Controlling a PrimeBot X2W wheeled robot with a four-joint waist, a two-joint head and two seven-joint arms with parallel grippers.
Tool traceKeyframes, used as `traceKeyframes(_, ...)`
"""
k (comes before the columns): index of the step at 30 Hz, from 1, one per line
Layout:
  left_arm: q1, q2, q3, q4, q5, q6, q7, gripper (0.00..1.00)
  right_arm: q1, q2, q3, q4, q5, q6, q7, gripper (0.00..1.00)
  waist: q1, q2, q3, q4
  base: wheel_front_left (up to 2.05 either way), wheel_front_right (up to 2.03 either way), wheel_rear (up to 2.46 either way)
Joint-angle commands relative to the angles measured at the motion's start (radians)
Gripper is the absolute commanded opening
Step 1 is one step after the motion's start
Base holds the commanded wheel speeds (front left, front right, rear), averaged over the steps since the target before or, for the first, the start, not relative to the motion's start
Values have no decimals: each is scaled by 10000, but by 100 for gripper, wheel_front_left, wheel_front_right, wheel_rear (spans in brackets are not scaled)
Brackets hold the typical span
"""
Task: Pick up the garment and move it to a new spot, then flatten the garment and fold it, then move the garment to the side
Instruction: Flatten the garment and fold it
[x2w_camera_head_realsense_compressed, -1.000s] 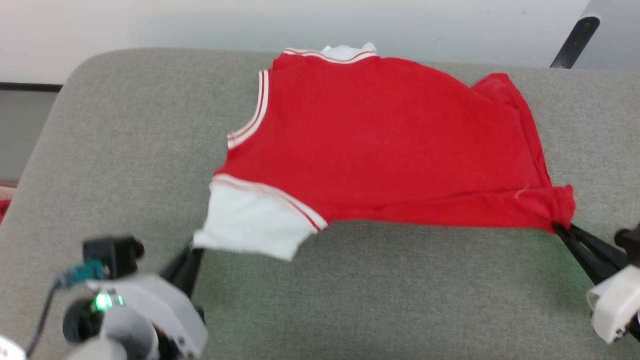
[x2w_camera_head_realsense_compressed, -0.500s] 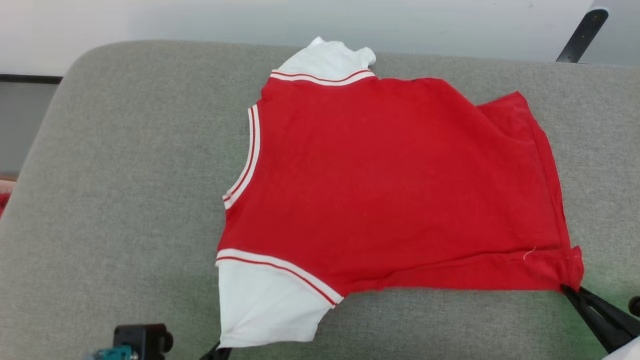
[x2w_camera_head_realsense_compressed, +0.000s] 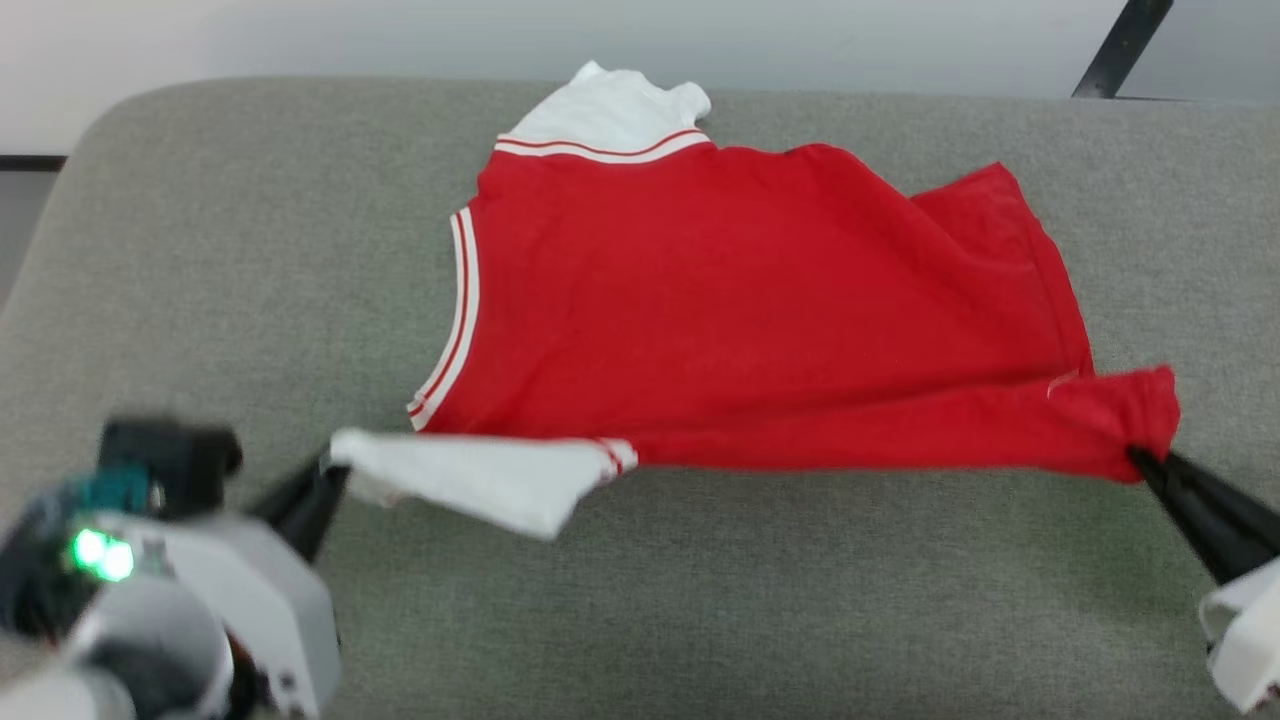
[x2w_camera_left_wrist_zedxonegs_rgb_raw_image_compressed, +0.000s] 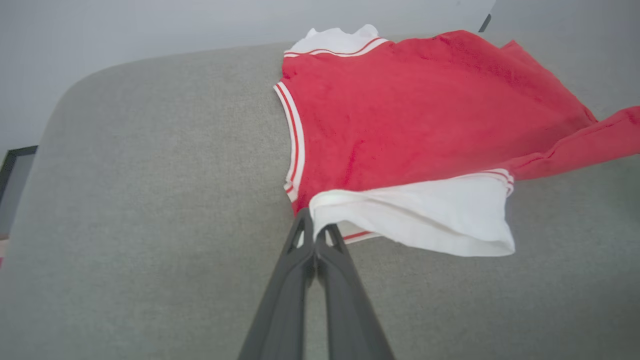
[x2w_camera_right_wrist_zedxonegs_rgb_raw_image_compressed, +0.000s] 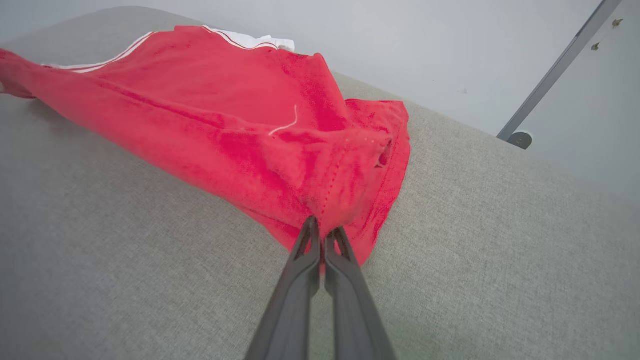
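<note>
At left, the left gripper (x2w_camera_head_realsense_compressed: 335, 472) has its jaws pressed together on the hem of the near white sleeve, held clear of the grey woven cushion (x2w_camera_head_realsense_compressed: 220, 260). The red jersey-style garment with striped trim (x2w_camera_head_realsense_compressed: 750, 300) lies mid-cushion, its near edge raised and taut. The right gripper (x2w_camera_head_realsense_compressed: 1140, 458) has its jaws pinching the red hem corner. A black slanted bar (x2w_camera_head_realsense_compressed: 1115, 45) stands beyond, far right.

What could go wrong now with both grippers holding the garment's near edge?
The left gripper pinches only the rim of the white sleeve, which may slip free. The right gripper holds a bunched hem corner; folding could lock in wrinkles. On the garment, the far corner lies doubled over and may crease.
</note>
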Motion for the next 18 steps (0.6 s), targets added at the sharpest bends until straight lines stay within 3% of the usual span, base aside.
traceKeyframes(1,-363,4,16,123,134,-161,126,0,-230,58,-73,-17,-3,-15,95,0,0,0,80,-71,0,0,0)
traceKeyframes(6,-2803,-681,-378,1591,533,-1682,1261,0,-1090,260,-113,312,-106,-15,962,0,0,0,326,-152,0,0,0)
traceKeyframes(12,-5244,-2435,-1235,4401,875,-3395,2099,0,-1780,676,-170,880,-194,-15,1721,0,0,0,584,-169,0,0,0)
traceKeyframes(18,-6313,-3751,-1881,7237,737,-4714,2401,0,-2021,1137,-122,1509,-249,-15,2345,0,0,0,735,-204,0,0,0)
